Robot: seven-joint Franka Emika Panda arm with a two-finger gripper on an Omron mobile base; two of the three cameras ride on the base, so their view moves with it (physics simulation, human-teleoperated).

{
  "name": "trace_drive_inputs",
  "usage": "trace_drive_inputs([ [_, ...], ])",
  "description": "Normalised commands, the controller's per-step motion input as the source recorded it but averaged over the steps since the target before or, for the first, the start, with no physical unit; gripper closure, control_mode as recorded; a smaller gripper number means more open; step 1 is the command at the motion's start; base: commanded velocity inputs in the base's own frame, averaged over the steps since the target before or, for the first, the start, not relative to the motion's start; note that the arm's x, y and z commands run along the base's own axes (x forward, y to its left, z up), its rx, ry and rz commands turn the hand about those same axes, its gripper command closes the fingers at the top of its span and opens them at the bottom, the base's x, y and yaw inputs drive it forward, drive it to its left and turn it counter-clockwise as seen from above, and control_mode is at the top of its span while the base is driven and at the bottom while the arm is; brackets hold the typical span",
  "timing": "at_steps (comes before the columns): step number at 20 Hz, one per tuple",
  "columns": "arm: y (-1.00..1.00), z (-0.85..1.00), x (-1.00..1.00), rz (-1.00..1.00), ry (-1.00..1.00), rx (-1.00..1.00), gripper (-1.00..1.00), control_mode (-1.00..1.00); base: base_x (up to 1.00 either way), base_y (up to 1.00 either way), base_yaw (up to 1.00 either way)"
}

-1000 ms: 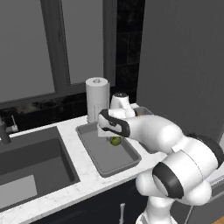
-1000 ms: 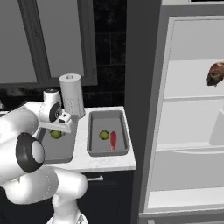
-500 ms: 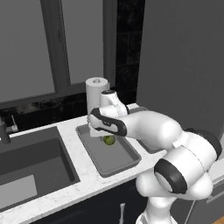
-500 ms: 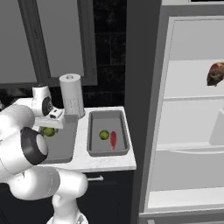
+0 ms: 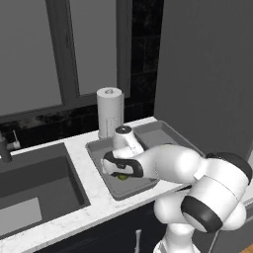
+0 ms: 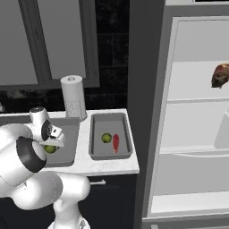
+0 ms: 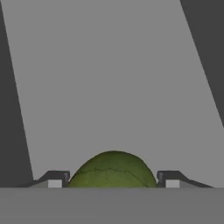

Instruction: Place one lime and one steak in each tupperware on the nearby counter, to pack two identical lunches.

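Observation:
My gripper (image 5: pixel 120 171) is shut on a green lime (image 5: pixel 123 177), low inside the left grey tupperware (image 5: pixel 95 148) on the white counter (image 5: pixel 101 203). From the right base the same lime (image 6: pixel 50 149) shows under the gripper (image 6: pixel 52 144), over that tupperware (image 6: pixel 69 154). In the hand view the lime (image 7: pixel 113 169) fills the gap between the fingertips (image 7: pixel 54 178), above the tupperware's grey floor (image 7: pixel 109 87). The right tupperware (image 6: pixel 95 134) holds another lime (image 6: pixel 106 137) and a red steak (image 6: pixel 116 143). A second steak (image 6: pixel 220 75) lies on a shelf of the open fridge.
A paper towel roll (image 5: pixel 109 111) stands at the back, just behind the left tupperware. The sunken grey sink (image 5: pixel 34 183) lies to the left of it. The open fridge (image 6: pixel 192 134) stands to the right of the counter's end.
The hand has come down and toward the front with the lime, lower into the left tupperware. The right tupperware's lime and steak have not moved.

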Motion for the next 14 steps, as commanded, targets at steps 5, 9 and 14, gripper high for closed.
trace_drive_inputs([
  [5, 0.05, 0.00, 0.28, 0.00, 0.00, 0.00, 1.00, -1.00, 0.00, 0.00, 0.00],
  [9, 0.08, 0.00, 0.63, 0.00, 0.00, 0.00, 1.00, -1.00, 0.00, 0.00, 0.00],
  [14, 0.14, 0.00, 0.45, 0.00, 0.00, -0.01, 1.00, -1.00, 0.00, 0.00, 0.00],
])
